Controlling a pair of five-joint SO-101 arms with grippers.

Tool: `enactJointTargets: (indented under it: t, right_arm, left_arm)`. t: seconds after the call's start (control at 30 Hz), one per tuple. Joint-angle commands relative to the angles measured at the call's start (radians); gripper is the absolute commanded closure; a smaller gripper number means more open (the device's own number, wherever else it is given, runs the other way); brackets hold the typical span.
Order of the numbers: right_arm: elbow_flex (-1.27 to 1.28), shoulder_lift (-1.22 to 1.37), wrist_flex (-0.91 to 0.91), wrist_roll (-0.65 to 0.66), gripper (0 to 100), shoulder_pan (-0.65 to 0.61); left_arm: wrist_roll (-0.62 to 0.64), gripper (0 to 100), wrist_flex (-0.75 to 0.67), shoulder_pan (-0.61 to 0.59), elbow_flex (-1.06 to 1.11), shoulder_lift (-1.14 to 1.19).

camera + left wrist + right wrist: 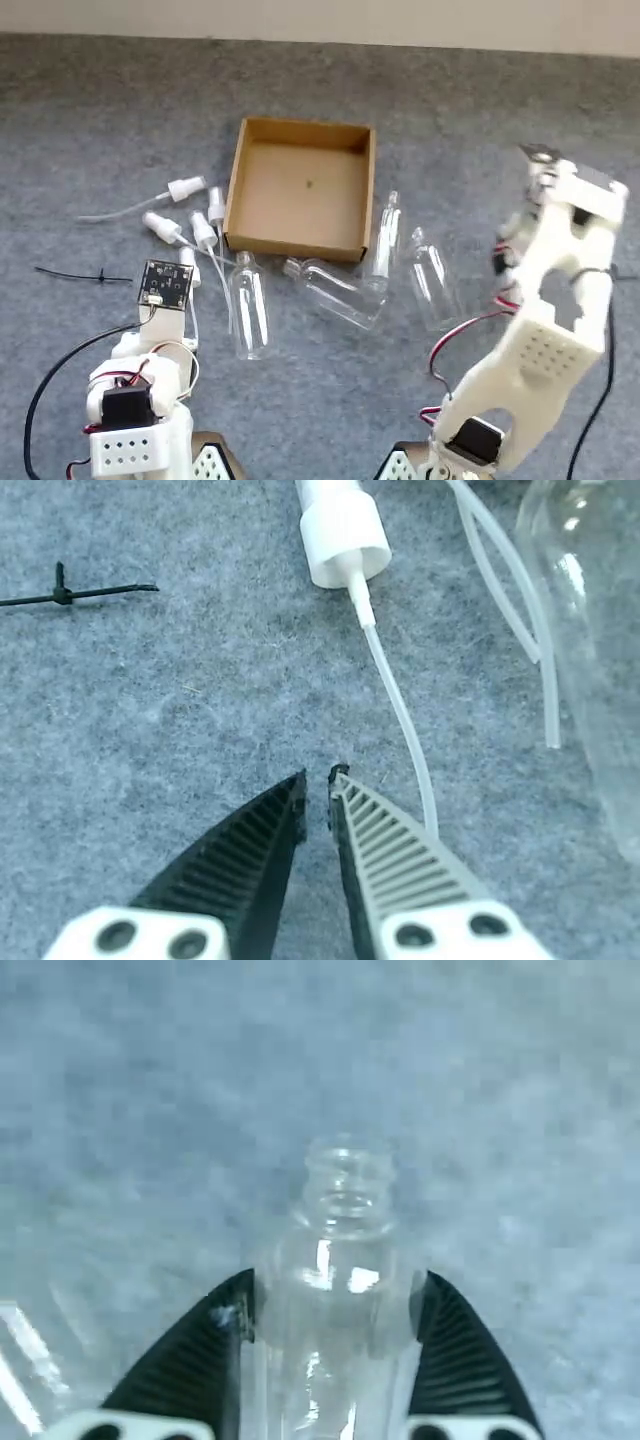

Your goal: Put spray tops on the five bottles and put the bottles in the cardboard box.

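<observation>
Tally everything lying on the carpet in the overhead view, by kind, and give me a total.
Clear bottles: 4
White spray tops: 5
Cardboard box: 1
Black cable tie: 1
Total: 11

Grey felt table cover (100, 120), black cable tie (100, 275) lying on it

On the desk (100, 120) the cardboard box (300, 243) sits at the middle back; spray tops (203, 230) lie just left of it, bottles (248, 305) before and right of it, a cable tie (85, 274) farther left
</observation>
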Motion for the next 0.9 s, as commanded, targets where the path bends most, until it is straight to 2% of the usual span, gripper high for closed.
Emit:
enactJointTargets:
  t: [0.0, 0.17, 0.33, 0.4, 0.87]
  right_arm:
    - [-0.039, -0.007, 0.012, 0.078, 91.6, 0.096]
    - [-0.038, -0.007, 0.007, 0.109, 90.6, 0.134]
    - [-0.038, -0.007, 0.012, 0.107, 74.5, 0.124]
    - [-0.038, -0.007, 0.013, 0.107, 71.2, 0.110]
    - [-0.045, -0.005, 0.012, 0.063, 72.8, 0.056]
  left_arm:
    - [-0.006, 94, 0.006, -0.013, 0.019, -0.012]
    - [-0.006, 94, 0.006, -0.013, 0.019, -0.012]
    - [-0.006, 94, 0.006, -0.013, 0.019, -0.012]
    - [-0.006, 94, 0.006, -0.013, 0.019, -0.012]
    - [-0.006, 94, 0.006, -0.013, 0.019, -0.012]
